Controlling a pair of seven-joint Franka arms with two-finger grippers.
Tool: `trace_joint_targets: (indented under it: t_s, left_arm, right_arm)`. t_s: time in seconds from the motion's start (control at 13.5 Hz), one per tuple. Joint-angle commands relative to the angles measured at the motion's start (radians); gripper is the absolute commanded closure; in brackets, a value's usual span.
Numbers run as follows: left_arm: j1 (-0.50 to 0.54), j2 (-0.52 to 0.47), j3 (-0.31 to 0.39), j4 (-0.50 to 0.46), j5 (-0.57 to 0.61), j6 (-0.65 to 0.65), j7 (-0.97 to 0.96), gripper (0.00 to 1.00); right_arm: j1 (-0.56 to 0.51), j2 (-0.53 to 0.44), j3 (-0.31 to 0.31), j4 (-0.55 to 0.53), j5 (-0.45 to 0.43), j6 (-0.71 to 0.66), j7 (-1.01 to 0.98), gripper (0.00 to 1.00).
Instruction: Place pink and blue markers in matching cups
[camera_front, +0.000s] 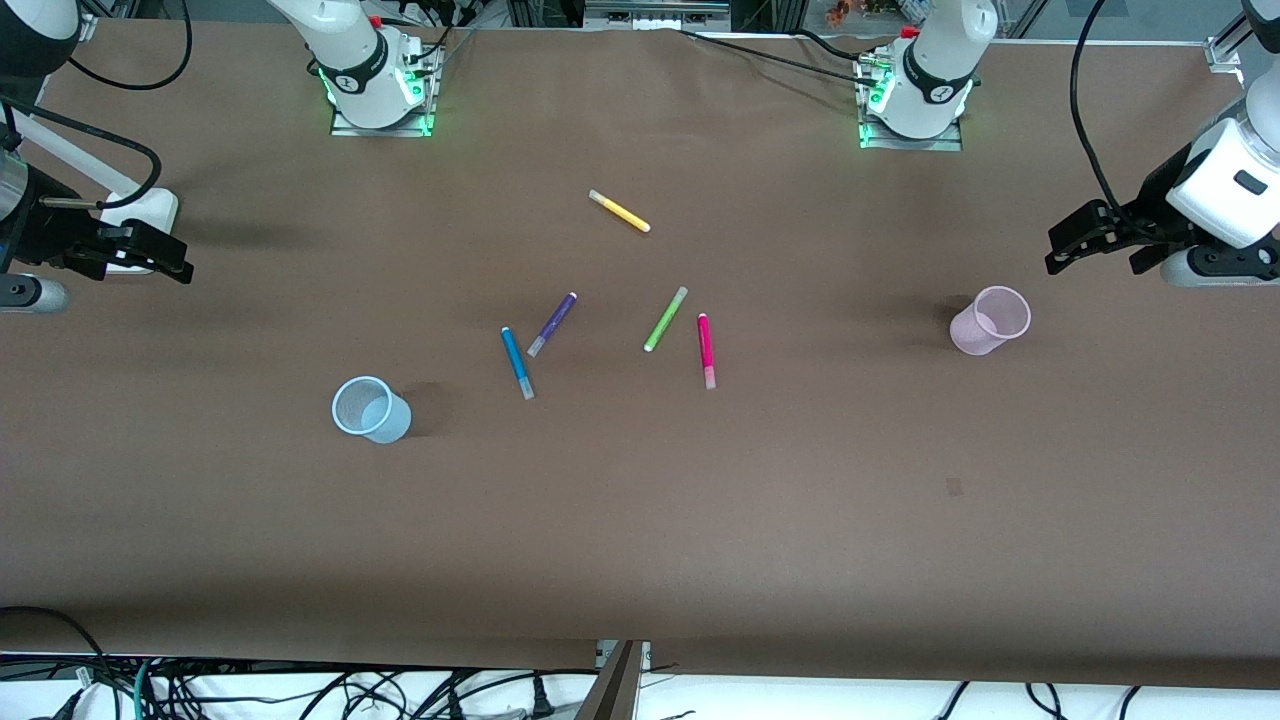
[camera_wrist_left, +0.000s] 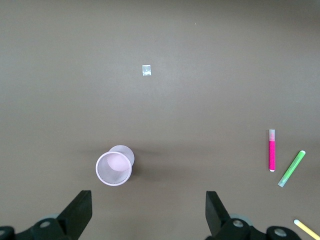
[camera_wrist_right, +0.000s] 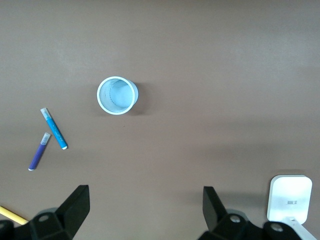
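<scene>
Nothing is picked up yet — the task sits at its opening step. The left pincer (camera_front: 1062, 250) hangs over the tabletop (camera_front: 640, 520) at the left arm's end, fingers spread and holding nothing, high above the table. The right pincer (camera_front: 165, 260) hangs over the right arm's end, likewise spread and empty.

The pink marker (camera_front: 706, 350) and blue marker (camera_front: 517, 363) lie flat mid-tabletop, apart from each other. The green pen (camera_front: 665, 319) lies close beside the pink marker, and the purple pen (camera_front: 552, 324) close beside the blue one; the yellow pen (camera_front: 619, 211) lies farther from the camera. The blue cup (camera_front: 370, 409) stands upright toward the right arm's end.

The next move likely calls for each arm to reach inward and pinch its marker across the barrel without nudging the neighbouring pen. Open room is ample around both cups — no edge crowds them.
</scene>
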Motion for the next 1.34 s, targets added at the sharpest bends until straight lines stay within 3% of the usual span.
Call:
trace_joint_targets:
  t_s: [0.0,0.82,1.26]
  left_arm:
    - [0.003,0.027,-0.001,0.039,0.002,-0.014,0.009,0.00]
    - [0.003,0.056,-0.003,0.038,-0.001,-0.038,0.014,0.00]
    - [0.003,0.058,-0.003,0.038,-0.001,-0.038,0.012,0.00]
  right_arm:
    - [-0.006,0.008,0.000,0.022,0.021,-0.014,0.013,0.00]
    - [0.036,0.074,0.011,0.020,0.021,-0.001,0.021,0.00]
    - [0.164,0.144,0.013,0.022,0.018,0.064,0.024,0.00]
